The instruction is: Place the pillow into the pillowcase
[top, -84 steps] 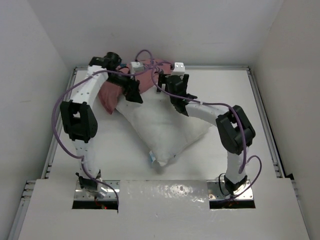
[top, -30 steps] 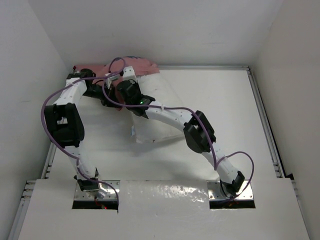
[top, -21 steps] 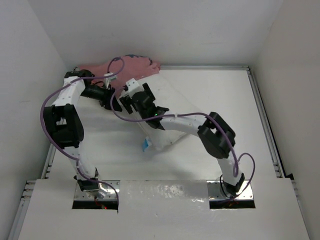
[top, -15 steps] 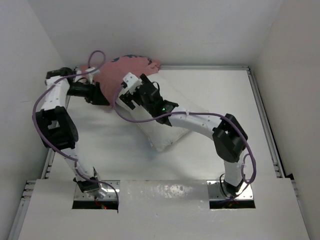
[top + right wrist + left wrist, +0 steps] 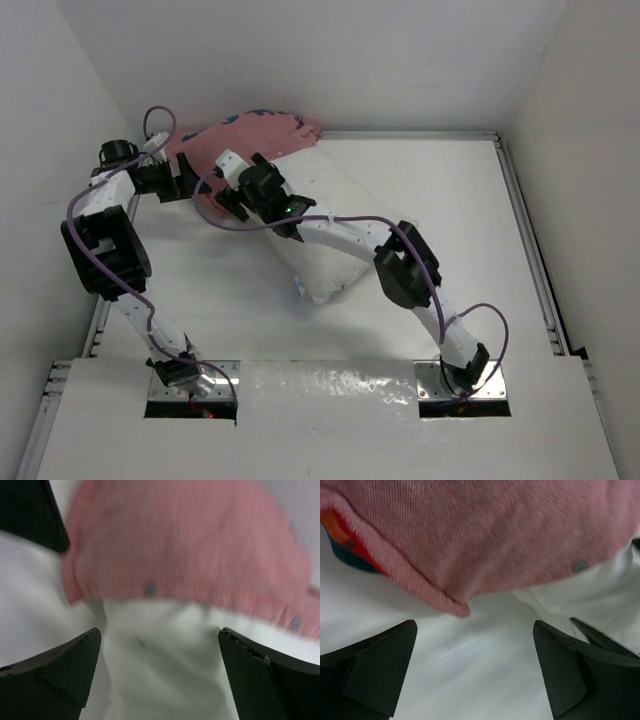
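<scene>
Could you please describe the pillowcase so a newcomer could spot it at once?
Look at the far left corner of the white table, by the back wall. The pillowcase lies bunched over the far end of the pillow. It alone is pink-red among white and black.

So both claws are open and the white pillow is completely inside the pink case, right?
Not quite. The left gripper and right gripper are indeed open, but the pillow is not completely inside. The top external view shows much of it sticking out of the pillowcase.
</scene>
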Robot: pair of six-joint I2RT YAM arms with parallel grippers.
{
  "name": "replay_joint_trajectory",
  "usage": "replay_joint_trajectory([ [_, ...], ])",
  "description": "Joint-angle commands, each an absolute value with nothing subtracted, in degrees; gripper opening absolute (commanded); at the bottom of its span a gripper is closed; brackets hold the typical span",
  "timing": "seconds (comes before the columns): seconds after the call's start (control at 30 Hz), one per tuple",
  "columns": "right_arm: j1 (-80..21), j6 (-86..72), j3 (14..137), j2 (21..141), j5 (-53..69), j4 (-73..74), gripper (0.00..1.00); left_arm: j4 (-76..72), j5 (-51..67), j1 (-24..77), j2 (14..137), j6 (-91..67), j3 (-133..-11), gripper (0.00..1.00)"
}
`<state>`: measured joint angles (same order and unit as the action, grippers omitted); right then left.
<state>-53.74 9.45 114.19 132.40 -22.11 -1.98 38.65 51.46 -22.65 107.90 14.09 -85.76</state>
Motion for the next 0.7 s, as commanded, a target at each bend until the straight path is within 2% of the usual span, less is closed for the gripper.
replay_joint_trajectory([
  [0.0,-51.0,3.2,109.9,123.0,-23.3,-3.5,0.99,26.2,50.3,-19.3,109.3,5.6,-85.3,1.00],
  [0.3,-46.0,1.7,101.7,115.4,-29.8,6.1,0.99,-2.3,52.6,-13.8,112.5,-19.1,-77.1,1.00],
  [0.47,-41.6,-3.9,95.5,110.8,-33.7,9.1,0.99,-8.9,54.9,-11.0,116.8,-25.0,-79.4,1.00],
  [0.57,-37.6,-9.1,92.8,109.5,-32.2,10.2,0.99,-17.1,56.4,-10.2,119.6,-31.3,-79.5,1.00],
  [0.6,-35.3,-12.2,92.3,109.5,-31.2,10.7,0.99,-18.6,56.5,-10.1,121.2,-34.7,-79.6,0.97],
  [0.63,-34.1,-13.6,91.5,109.9,-30.1,11.1,0.98,-20.3,57.3,-10.1,122.1,-36.1,-80.0,0.84],
  [0.67,-33.1,-14.5,91.4,111.3,-28.3,11.7,0.97,-23.0,57.7,-10.1,123.6,-38.3,-80.9,0.76],
])
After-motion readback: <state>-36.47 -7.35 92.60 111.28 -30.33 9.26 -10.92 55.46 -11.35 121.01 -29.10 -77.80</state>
